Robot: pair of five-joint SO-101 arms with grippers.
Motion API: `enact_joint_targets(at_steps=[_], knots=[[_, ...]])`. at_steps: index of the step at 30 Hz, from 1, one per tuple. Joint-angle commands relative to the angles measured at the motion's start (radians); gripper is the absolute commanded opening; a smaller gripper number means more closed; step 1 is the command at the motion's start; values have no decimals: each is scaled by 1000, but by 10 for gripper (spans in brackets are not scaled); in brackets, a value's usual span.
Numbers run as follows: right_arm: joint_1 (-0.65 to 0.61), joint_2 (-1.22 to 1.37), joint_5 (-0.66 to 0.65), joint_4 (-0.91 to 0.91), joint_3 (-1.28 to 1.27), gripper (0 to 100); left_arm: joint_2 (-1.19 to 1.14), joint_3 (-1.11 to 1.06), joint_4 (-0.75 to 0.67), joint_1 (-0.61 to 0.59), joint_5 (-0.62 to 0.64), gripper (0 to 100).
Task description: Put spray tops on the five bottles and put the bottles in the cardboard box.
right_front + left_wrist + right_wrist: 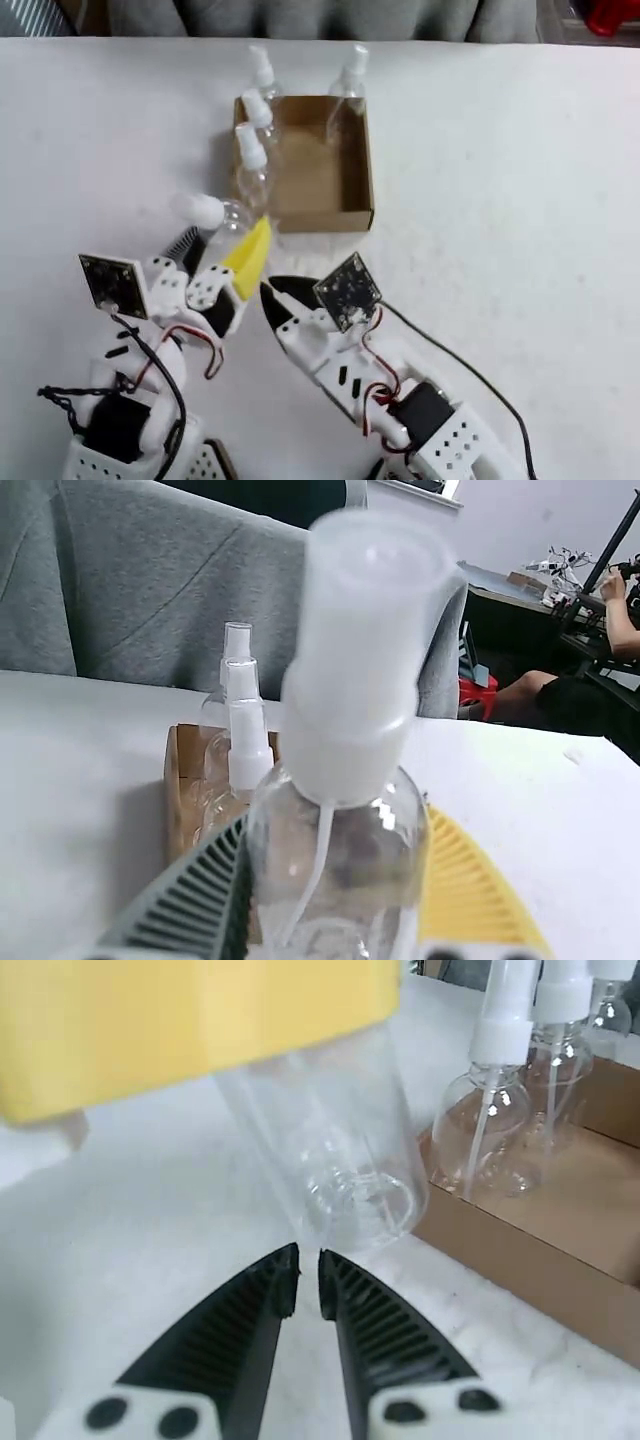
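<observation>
Bottle (pixel 335 870) five sat clamped in your left gripper (pixel 226 235), its spray top (pixel 360 650) already on and looking seated, held just off the near left corner of the cardboard box (pixel 358 214). Your right gripper (pixel 308 1278) rested low beside it, its black fingers all but together on nothing. The step in hand, as I judged it, was the drop into the box. You needed to lift first so the bottle's base cleared the near wall, then carry it over the brown floor towards the right side. Letting go was best left until the base was down. The other four bottles (pixel 252 150) crowded the left and far walls, their tops standing above the rim, so a path along the left would likely have knocked one over. The near right part of the box lay open, and the stretch of table (pixel 500 150) right of the box gave room to swing wide. The right gripper sat close under the held bottle, so backing it away first would have been the safer order
</observation>
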State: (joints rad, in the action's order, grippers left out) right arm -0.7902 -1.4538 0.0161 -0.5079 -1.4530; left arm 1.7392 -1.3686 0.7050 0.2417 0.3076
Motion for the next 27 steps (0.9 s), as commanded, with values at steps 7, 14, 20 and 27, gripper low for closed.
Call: enact_joint_targets(at_steps=[7, 14, 20, 27], knots=[[364, -42, -141, -340, 103, 15, -403, 219, -9, -2, -77, 20], [794, -191, -414, -582, 74, 15, -456, 242, -107, 41, -75, 20], [1013, -337, -635, -576, -98, 15, -570, 331, -175, 97, -97, 20], [995, -341, -632, -541, -226, 15, -903, 595, -180, 133, -146, 20]])
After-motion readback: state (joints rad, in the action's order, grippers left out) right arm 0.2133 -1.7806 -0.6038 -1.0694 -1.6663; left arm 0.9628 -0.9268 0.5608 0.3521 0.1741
